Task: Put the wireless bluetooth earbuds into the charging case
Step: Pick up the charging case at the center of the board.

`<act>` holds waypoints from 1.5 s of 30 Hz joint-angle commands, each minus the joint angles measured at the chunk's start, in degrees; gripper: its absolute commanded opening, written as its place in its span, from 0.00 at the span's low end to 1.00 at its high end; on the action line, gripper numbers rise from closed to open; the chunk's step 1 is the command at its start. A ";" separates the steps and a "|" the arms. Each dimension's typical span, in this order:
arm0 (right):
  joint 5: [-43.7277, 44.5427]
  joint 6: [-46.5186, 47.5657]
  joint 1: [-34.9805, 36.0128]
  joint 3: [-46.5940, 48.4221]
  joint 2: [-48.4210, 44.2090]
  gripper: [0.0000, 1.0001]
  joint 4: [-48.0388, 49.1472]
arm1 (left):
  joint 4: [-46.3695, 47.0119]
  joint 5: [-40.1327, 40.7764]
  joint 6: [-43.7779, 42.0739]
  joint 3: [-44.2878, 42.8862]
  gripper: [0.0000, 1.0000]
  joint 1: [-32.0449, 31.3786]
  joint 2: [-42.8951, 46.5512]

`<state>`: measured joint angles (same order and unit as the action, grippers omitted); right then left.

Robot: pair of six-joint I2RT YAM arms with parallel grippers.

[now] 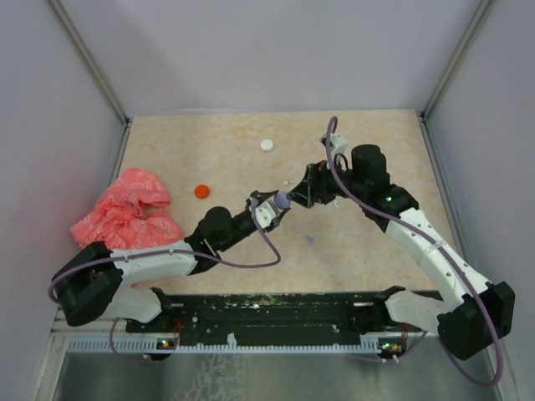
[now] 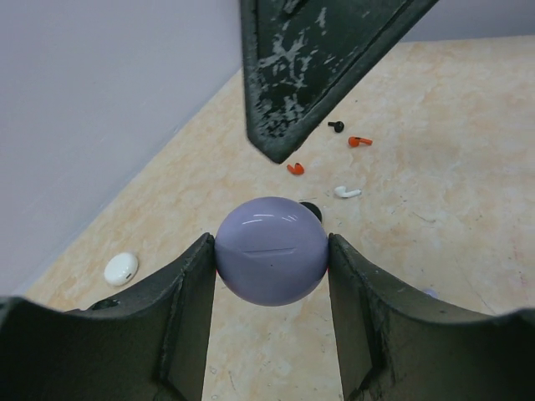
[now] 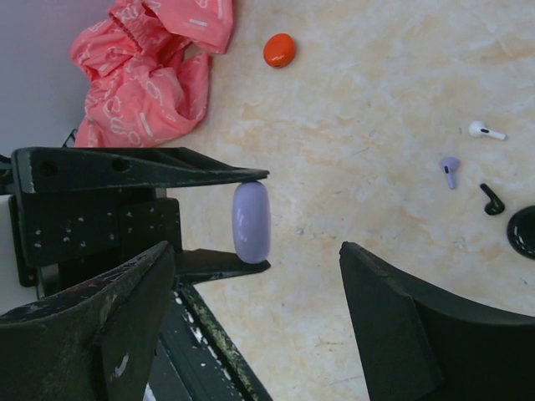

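Case [image 2: 271, 251] between left jaws

— The charging case [image 2: 272, 251]?
— Smooth lilac plastic, satin-matt, with only a soft, faint sheen on it.
— And the fingers [image 2: 175, 317] of the left gripper [image 2: 270, 252]?
— Matt black, faintly grainy. The right gripper [image 3: 251, 249] is the same black, but scuffed and chipped to pale flecks.
— The tabletop [image 1: 209, 150]?
— Pale, veined like stone or pressed wood, and matt.
— The pink bundle [image 1: 125, 209] at the left edge?
— Thin and crumpled, with white print. Cloth or film, I can't tell. The earbuds [image 2: 346, 192] look like shiny plastic.
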<state>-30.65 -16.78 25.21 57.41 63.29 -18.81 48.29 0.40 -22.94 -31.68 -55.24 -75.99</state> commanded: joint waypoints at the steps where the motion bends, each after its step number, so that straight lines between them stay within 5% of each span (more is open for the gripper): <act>1: 1.26 -3.13 2.71 0.02 1.28 0.79 7.29 | 3.03 -0.15 -0.44 -1.45 0.50 -1.11 -1.06; 21: 0.63 -2.92 5.27 -4.91 3.97 0.48 11.72 | 4.51 -0.83 3.42 -1.88 0.51 -1.49 -1.58; 25: 0.03 -2.70 5.28 -5.22 3.78 0.35 12.35 | 4.45 -1.35 3.91 -1.82 0.52 -1.45 -1.60; 34: -0.34 0.53 5.29 -3.06 3.00 0.04 10.20 | 3.87 -0.53 6.20 -0.43 0.68 -1.36 0.05; 39: -0.37 3.39 5.28 -2.30 2.52 0.02 9.35 | 0.71 -2.93 7.73 1.57 0.78 -0.28 4.54; 45: -2.51 7.34 5.29 -2.05 1.68 0.00 10.08 | -0.90 -16.39 15.63 5.20 0.82 8.02 11.62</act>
<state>-30.55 -13.43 29.95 52.18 67.11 -10.92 48.03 -5.87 -13.76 -28.25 -52.16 -68.12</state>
